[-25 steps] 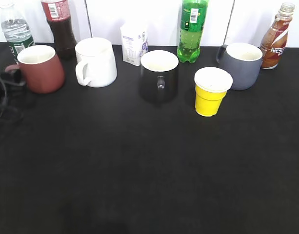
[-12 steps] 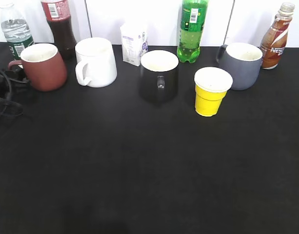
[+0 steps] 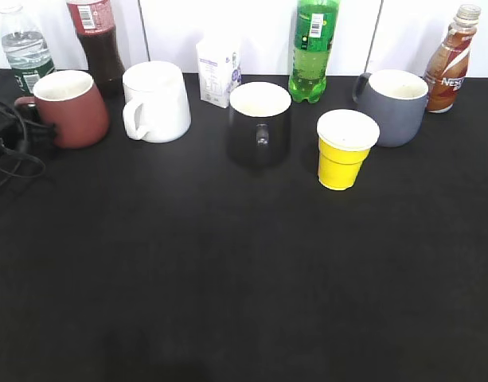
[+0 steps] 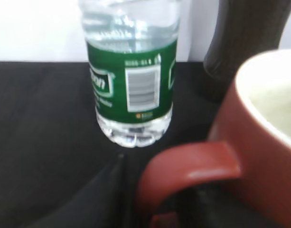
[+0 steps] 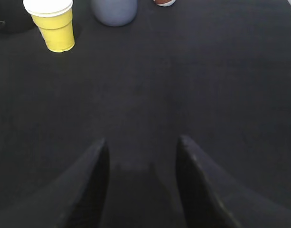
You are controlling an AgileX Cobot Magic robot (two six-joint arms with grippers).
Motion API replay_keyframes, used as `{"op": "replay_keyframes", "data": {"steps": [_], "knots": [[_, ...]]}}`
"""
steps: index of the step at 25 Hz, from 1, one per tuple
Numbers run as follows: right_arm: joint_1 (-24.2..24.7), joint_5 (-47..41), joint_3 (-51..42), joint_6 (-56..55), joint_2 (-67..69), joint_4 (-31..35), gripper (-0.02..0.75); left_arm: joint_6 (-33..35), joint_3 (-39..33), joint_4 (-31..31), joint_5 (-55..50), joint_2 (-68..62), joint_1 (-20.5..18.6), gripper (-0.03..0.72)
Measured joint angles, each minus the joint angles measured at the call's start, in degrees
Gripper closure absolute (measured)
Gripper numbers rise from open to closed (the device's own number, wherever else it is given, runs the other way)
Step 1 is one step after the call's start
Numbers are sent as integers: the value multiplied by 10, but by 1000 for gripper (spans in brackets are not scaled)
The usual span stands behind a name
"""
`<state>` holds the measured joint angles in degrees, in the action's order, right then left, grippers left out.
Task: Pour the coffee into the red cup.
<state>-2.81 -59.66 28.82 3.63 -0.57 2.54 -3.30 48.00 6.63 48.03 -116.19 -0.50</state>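
Gripping check, left claw [image 4: 183,209]: I see it at the red cup's [image 3: 71,109] handle; closure unclear.
Right claw [image 5: 140,156]: spread, empty.
Coffee bottle [image 3: 451,60]: far right.

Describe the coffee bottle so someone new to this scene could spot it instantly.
Follow the back edge of the black table to its far right end. Behind the grey mug stands the coffee bottle: small, curvy, brown, with a silvery neck. The other bottles are straighter: one green, one clear, one dark with a red label.
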Motion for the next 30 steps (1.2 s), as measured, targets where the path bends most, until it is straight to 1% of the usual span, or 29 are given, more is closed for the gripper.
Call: {"op": "replay_keyframes", "data": {"steps": [2, 3, 4, 10, 14, 19, 21, 23, 25, 27, 28, 29, 30], "knots": [[0, 0, 0, 0, 0, 0, 367, 0, 0, 14, 4, 0, -2, 538], [0, 0, 0, 0, 0, 0, 367, 1, 0, 19, 5, 0, -2, 604], [0, 0, 0, 0, 0, 0, 367, 1, 0, 25, 10, -3, -2, 628], [0, 0, 0, 0, 0, 0, 367, 5, -7, 32, 28, 2, -2, 633], [0, 0, 0, 0, 0, 0, 367, 5, -80, 31, 65, 75, -2, 634], [0, 0, 0, 0, 0, 0, 367, 5, -209, 38, 67, 226, -2, 634], [0, 0, 0, 0, 0, 0, 367, 5, -252, 66, 52, 301, 2, 634], [0, 0, 0, 0, 0, 0, 367, 0, -286, 119, 28, 368, 4, 634], [0, 0, 0, 0, 0, 0, 367, -42, -316, 175, 16, 415, 5, 634], [0, 0, 0, 0, 0, 0, 367, -84, -332, 226, 22, 426, 9, 634], [0, 0, 0, 0, 0, 0, 367, -89, -332, 241, 23, 426, 37, 634], [0, 0, 0, 0, 0, 0, 367, -90, -332, 241, 24, 426, 47, 635], [0, 0, 0, 0, 0, 0, 367, -92, -332, 244, 27, 424, 75, 635]]}}
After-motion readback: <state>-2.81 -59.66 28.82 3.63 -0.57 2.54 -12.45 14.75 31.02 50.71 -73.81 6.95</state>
